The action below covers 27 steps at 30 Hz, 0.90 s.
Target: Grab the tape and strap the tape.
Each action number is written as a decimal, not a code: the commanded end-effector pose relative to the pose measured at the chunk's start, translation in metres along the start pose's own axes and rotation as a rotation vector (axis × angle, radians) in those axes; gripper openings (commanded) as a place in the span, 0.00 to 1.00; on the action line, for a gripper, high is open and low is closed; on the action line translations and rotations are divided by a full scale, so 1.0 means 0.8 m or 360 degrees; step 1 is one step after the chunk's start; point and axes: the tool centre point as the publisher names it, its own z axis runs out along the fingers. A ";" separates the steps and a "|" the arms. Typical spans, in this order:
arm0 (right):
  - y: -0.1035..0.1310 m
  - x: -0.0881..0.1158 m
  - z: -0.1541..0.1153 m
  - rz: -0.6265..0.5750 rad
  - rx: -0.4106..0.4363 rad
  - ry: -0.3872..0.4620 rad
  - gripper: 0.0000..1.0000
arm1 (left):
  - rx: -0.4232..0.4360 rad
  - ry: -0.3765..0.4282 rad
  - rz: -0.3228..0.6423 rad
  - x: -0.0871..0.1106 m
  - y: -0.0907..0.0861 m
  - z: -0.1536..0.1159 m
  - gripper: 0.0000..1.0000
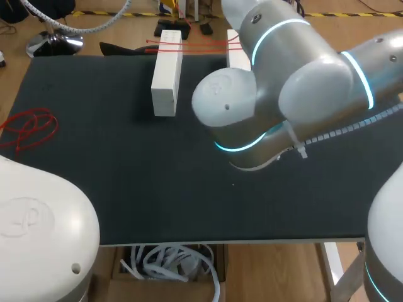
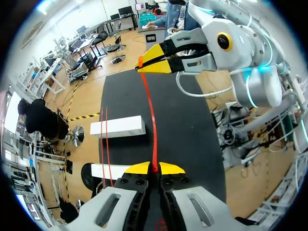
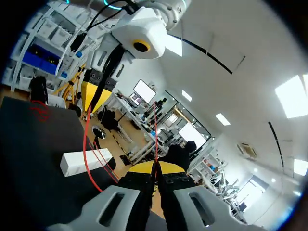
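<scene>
Left gripper (image 2: 155, 168) and right gripper (image 2: 143, 66) each clamp shut on an end of the red tape (image 2: 150, 115) strung between them. A harder pull could slip it free.

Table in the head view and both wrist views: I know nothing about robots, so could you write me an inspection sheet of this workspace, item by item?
surface: dark grey table mat, lying flat.
job's things: thin red plastic strap, stretched between the two grippers.
clutter: spare red strap lying across two white rectangular blocks; tangle of red strap near the mat's left edge.
grippers: left gripper shut on one end of the stretched strap; right gripper shut on the other end.
cables: nothing seen on the mat.
surroundings: nothing seen reaching over the table.
</scene>
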 end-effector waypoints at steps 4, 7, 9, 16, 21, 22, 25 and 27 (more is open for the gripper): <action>0.010 0.001 -0.006 -0.0752 0.0250 -0.0071 0.00 | -0.0005 0.0002 -0.0001 0.000 0.000 -0.001 0.00; 0.013 -0.003 -0.006 -0.0865 0.0286 -0.0022 0.00 | -0.0005 0.0002 -0.0001 0.000 0.000 -0.001 0.00; 0.015 -0.005 -0.006 -0.0919 0.0301 0.0010 0.00 | -0.0005 0.0002 -0.0001 0.000 0.000 -0.001 0.00; 0.019 -0.009 -0.001 -0.1036 0.0331 0.0063 0.00 | -0.0005 0.0002 -0.0001 0.000 0.000 -0.001 0.00; 0.028 -0.011 0.001 -0.1139 0.0286 0.0033 0.00 | -0.0005 0.0002 -0.0001 0.000 0.000 -0.001 0.00; 0.029 -0.011 0.001 -0.1172 0.0267 0.0029 0.00 | -0.0005 0.0002 -0.0001 0.000 0.000 -0.001 0.00; 0.032 -0.008 0.002 -0.1243 0.0239 -0.0001 0.00 | -0.0005 0.0002 -0.0001 0.000 0.000 -0.001 0.00; 0.035 -0.004 0.002 -0.1286 0.0226 -0.0005 0.00 | -0.0005 0.0002 -0.0001 0.000 0.000 -0.001 0.00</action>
